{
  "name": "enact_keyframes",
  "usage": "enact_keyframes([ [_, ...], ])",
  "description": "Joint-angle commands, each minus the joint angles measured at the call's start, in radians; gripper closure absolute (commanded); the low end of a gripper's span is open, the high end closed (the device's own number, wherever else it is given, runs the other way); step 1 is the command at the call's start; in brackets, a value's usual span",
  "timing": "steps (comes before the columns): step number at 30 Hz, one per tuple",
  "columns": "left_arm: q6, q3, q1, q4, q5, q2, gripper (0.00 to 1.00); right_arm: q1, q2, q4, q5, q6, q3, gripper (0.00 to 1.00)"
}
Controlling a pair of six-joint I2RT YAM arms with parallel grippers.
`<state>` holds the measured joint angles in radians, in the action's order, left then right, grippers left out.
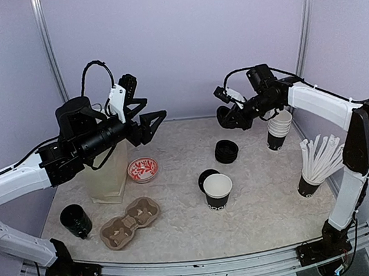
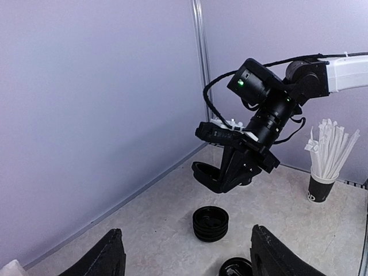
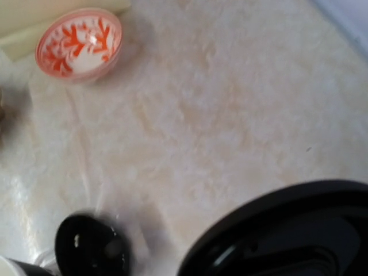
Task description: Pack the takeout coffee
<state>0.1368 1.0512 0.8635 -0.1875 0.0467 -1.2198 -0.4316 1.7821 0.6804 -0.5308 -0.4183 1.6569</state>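
Observation:
The takeout coffee cup [image 1: 217, 190] stands open at mid-table, black with a white inside. A loose black lid [image 1: 207, 176] lies just behind it and also shows in the right wrist view [image 3: 89, 244]. My right gripper [image 1: 229, 116] is raised at the back and shut on another black lid [image 2: 210, 175], which fills the lower right of the right wrist view [image 3: 287, 230]. It hangs above a stack of black lids [image 1: 226, 151]. My left gripper [image 1: 152, 124] is open and empty, held high at the left. Its fingers [image 2: 109, 256] frame the lid stack [image 2: 210, 223].
A nested cup stack [image 1: 279, 130] stands back right, with a black cup of white sticks [image 1: 316, 165] in front of it. A red-patterned bowl [image 1: 142, 169], a translucent container [image 1: 107, 174], a cardboard cup carrier [image 1: 130, 222] and another black cup [image 1: 76, 220] stand on the left.

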Motion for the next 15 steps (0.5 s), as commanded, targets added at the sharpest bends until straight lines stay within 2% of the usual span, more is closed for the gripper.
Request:
enact_keyframes([
  [1, 0.0, 0.008, 0.045, -0.004, 0.039, -0.026, 0.28, 0.002, -0.007, -0.022, -0.065, -0.044, -0.043, 0.97],
  [7, 0.071, 0.023, 0.105, -0.015, 0.071, -0.051, 0.25, 0.004, -0.112, -0.024, -0.414, -0.083, -0.103, 0.96],
  [11, 0.072, 0.014, 0.117, -0.092, 0.023, -0.053, 0.22, 0.002, -0.151, -0.028, -0.691, -0.065, -0.115, 0.96],
  [13, 0.085, -0.009, 0.121, -0.139, -0.019, -0.063, 0.14, 0.003, -0.159, -0.044, -0.809, -0.026, -0.118, 0.96],
  [15, 0.097, -0.045, 0.125, -0.205, -0.069, -0.072, 0.13, 0.002, -0.155, -0.051, -0.913, 0.002, -0.119, 0.96],
])
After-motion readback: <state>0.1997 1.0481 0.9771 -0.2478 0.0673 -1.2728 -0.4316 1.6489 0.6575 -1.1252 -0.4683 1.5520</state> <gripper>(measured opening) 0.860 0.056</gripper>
